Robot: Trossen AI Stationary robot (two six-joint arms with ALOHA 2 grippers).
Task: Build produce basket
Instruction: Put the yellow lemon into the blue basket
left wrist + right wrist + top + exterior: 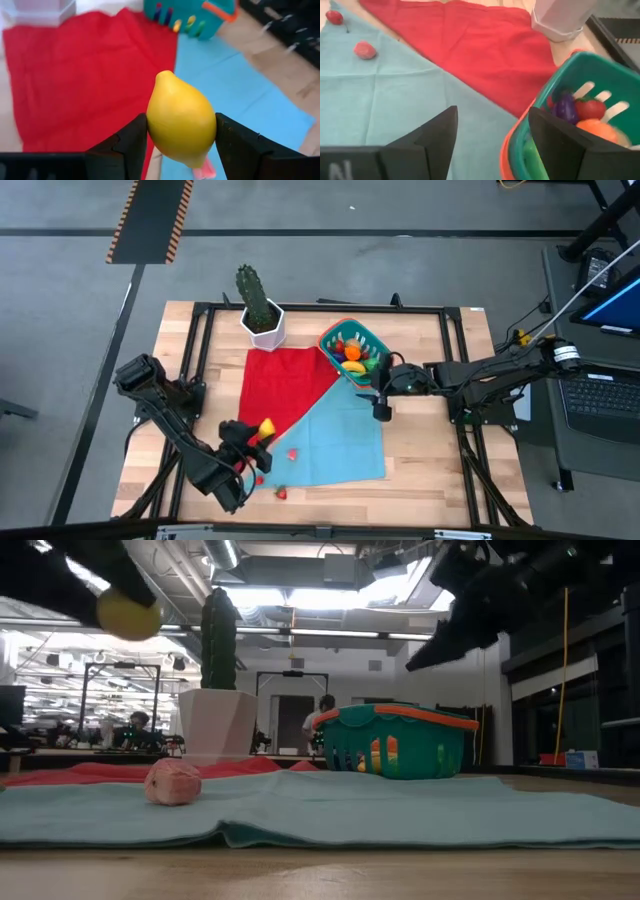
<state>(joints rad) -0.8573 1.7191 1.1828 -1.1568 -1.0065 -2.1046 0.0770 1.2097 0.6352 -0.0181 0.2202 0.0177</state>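
The lemon [181, 122] sits squeezed between the two fingers of my left pincer [181, 142], lifted clear of the cloths near the front left part of the surface [430, 470]; in the low view it hangs high above the blue cloth [400, 805]. Below and beyond it lie the red cloth [85, 75] and the blue one, meeting along a diagonal edge. A pink berry [172, 782] rests on the blue cloth near my left pincer, and two small red ones [281, 493] lie close to the cloth's front edge.

The basket [352, 352] stands at the far end of the cloths, beside the white pot [262, 325] with its cactus [252, 292]. Inside it I see an orange [595, 129], a purple eggplant [566, 107], a red piece [590, 108] and something green [536, 160].

My right pincer [492, 135] hovers just beside the basket's front corner, over the blue cloth, fingers spread and holding nothing.
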